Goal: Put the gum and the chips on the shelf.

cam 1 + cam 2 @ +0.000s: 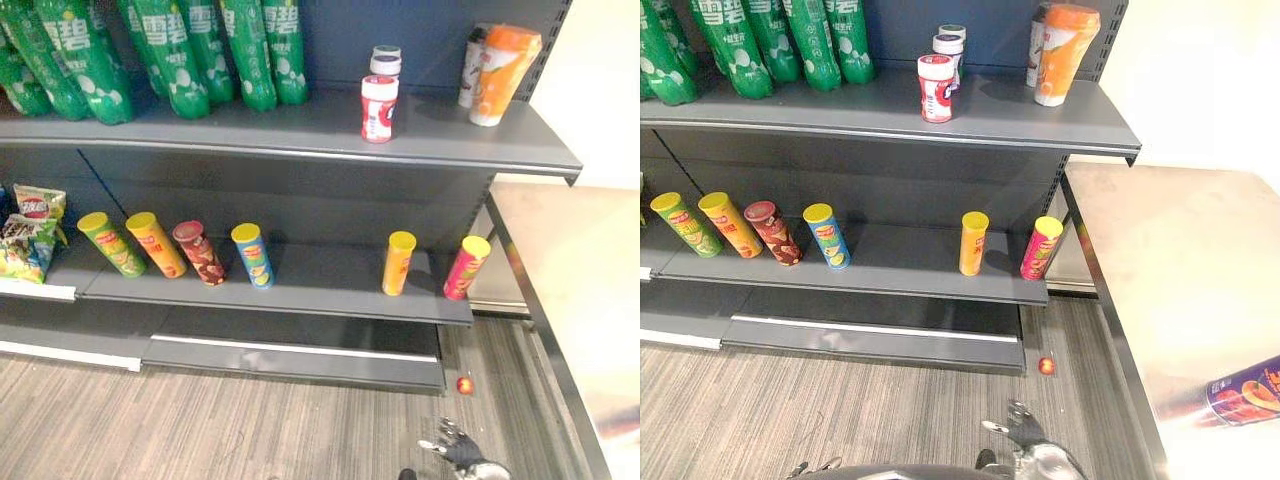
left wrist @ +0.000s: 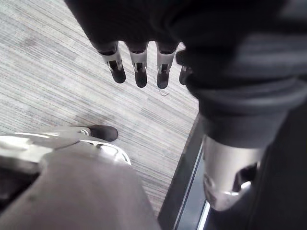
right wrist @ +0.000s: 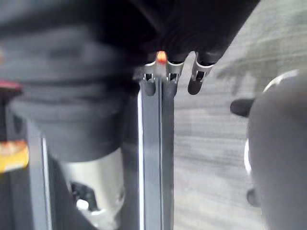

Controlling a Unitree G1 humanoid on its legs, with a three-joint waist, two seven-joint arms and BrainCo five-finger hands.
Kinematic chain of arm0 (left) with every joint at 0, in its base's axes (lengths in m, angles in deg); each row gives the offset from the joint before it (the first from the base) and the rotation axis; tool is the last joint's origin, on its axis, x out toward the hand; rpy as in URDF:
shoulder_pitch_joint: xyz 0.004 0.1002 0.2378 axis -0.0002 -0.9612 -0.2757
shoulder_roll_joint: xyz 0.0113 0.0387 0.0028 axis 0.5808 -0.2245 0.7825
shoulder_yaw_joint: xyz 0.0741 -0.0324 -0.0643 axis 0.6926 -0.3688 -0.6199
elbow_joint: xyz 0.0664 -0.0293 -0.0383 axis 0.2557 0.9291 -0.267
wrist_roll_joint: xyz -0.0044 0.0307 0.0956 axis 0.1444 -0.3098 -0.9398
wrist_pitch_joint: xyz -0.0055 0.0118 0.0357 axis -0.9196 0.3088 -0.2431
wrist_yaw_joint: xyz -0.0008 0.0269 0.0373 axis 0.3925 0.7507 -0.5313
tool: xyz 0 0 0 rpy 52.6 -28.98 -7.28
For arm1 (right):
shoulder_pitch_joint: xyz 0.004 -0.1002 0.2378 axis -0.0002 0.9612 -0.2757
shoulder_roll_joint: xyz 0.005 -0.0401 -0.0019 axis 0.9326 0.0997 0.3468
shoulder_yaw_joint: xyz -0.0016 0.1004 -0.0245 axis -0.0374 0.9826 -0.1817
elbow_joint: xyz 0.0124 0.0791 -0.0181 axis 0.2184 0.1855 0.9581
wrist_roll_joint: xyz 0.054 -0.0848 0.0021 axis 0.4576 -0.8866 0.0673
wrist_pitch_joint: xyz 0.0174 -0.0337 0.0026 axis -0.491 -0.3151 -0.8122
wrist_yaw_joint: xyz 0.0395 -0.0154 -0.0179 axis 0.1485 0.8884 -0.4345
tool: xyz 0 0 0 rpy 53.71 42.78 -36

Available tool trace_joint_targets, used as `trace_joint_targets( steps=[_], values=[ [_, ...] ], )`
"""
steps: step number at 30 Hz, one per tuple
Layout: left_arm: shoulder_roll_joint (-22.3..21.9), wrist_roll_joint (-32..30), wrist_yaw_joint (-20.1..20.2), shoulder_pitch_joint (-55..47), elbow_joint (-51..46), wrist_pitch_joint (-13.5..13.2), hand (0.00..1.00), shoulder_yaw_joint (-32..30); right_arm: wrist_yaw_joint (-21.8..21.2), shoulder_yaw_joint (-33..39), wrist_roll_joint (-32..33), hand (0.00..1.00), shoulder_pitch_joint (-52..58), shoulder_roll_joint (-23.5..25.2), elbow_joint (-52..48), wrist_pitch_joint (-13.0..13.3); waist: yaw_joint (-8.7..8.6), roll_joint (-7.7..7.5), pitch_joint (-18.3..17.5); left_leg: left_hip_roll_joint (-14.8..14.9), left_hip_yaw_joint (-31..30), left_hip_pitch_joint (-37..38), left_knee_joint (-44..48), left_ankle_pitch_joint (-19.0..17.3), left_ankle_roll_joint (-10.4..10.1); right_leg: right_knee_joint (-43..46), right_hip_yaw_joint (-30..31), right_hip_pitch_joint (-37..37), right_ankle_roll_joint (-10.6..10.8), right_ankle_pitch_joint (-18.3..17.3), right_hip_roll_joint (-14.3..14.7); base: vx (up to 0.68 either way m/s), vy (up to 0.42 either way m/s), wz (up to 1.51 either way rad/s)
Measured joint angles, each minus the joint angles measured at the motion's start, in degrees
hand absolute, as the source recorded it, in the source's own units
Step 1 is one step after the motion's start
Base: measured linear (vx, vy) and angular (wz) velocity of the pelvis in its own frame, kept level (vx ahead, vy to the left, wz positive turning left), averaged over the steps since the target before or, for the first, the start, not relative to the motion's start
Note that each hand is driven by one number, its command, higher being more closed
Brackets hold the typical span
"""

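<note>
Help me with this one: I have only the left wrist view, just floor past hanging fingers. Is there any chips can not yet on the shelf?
Observer: Yes, a purple chips can lies on the steel table.
Operator: Is the right hand on it?
Observer: No, the right hand hangs open, low over the floor, holding nothing.
Operator: And the gum?
Observer: The gum bottles stand on the upper shelf, the red one in front.
</note>
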Motion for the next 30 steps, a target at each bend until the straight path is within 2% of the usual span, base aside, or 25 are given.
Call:
trace_joint_targets(
  steps=[4,9,15,18,19,21,24,25,26,27,29,30],
  values=[
    [0.0,0.0,1.52,0.16,0.05,0.03,0.0,-0.09,3.21,3.95,-1.01,0.0,0.56,0.16,2.52,1.21,-0.19,0.04,0.03,-0.43,-0.02,0.23,0.0,-0.14,0.23,0.13,-0.01,0.09,0.07,-0.01,-0.43,0.0,0.015,-0.02],
    [-0.3,0.1,2.14,0.07,0.4,-0.03,0.0,-1.14,4.94,7.34,-2.8,0.0,2.01,0.98,3.53,2.38,-0.19,0.14,0.42,-0.6,0.04,0.85,-0.01,-0.26,0.37,-0.38,-0.17,0.96,0.08,-0.03,-0.55,0.01,0.004,0.01],
    [-0.58,4.59,4.13,0.12,1.88,-0.96,0.0,-1.73,5.67,11.24,-5.23,0.0,3.03,1.74,5.12,1.03,-0.27,0.01,0.58,-0.78,0.11,1.17,-0.01,-0.58,0.55,-0.47,-0.07,1.26,0.42,-0.3,-0.68,0.01,0.003,-0.01],
    [-0.77,6.21,4.72,0.26,1.89,-1.01,0.0,-2.41,5.4,13.28,-4.99,0.0,3.41,2.16,6.25,-0.38,-0.38,-0.41,1.65,-0.98,0.26,2.09,0.63,-1.51,1.39,4.61,0.24,-0.02,1.22,-3.23,-1.59,0.05,0.045,0.02],
    [-0.67,6.27,4.89,0.76,1.85,-1.03,0.0,-2.51,5.41,14.21,-4.11,0.0,3.51,2.39,6.18,-0.24,-0.44,-0.78,2.48,-1.08,0.25,1.31,4.02,-3.3,1.59,8.51,0.61,-1.45,1.63,-5.0,-2.71,0.01,0.073,-0.06],
    [-0.51,5.84,4.95,1.34,1.85,-0.85,0.0,-3.51,5.62,16.12,-0.71,0.0,3.67,3.05,6.0,-0.03,-0.42,-0.82,3.3,-0.9,1.25,-0.61,10.38,-6.76,2.06,12.45,1.95,-3.11,2.02,-6.0,-3.89,0.01,0.071,-0.28],
    [-0.77,3.51,4.89,2.21,1.95,0.03,0.0,-5.02,6.33,22.17,2.46,0.0,4.71,5.32,6.0,1.86,-0.45,-0.78,4.4,-0.16,5.87,-1.8,15.12,-9.94,3.18,13.75,5.43,-4.91,3.54,-4.24,-4.0,0.0,0.123,-0.72],
    [-0.79,2.37,5.04,2.57,1.94,0.48,0.0,-5.7,6.42,23.42,2.47,0.0,5.37,5.86,5.45,2.43,-0.48,-0.82,4.88,0.49,8.88,-1.62,15.96,-10.7,3.8,12.66,6.27,-5.99,3.43,-1.64,-3.38,-0.09,0.154,-1.12],
    [-1.26,1.75,5.08,2.66,1.93,0.57,0.0,-6.14,6.34,23.9,2.36,0.0,5.65,6.02,4.9,2.5,-0.44,-0.02,5.35,1.35,11.35,-1.62,16.14,-10.92,4.23,10.74,6.47,-6.48,3.38,0.65,-2.62,-0.12,0.146,-1.53],
    [-1.61,1.38,5.22,2.96,1.66,0.59,0.0,-6.96,6.23,24.08,2.3,0.0,5.22,5.95,4.5,2.65,-0.37,0.24,6.14,2.87,15.63,-0.85,16.15,-11.06,4.66,14.05,1.89,-7.6,0.99,-0.55,-2.96,-0.15,0.155,-1.58],
    [-1.17,1.36,5.2,3.54,1.38,0.5,0.0,-7.06,5.97,24.08,2.27,0.0,5.09,6.12,4.78,2.47,-0.5,0.51,7.5,5.18,21.79,-0.4,16.17,-11.05,4.64,24.9,-7.27,-9.47,-3.9,-4.23,-5.79,-0.12,0.15,-1.79],
    [-1.09,1.37,5.16,3.81,1.21,0.45,0.0,-7.09,5.62,24.06,1.69,0.0,5.02,6.12,4.99,2.36,-0.27,0.51,7.71,6.77,25.54,0.28,16.09,-10.88,4.37,29.12,-11.04,-9.03,-4.61,-4.69,-7.29,-0.05,0.085,-2.03]
  ],
)
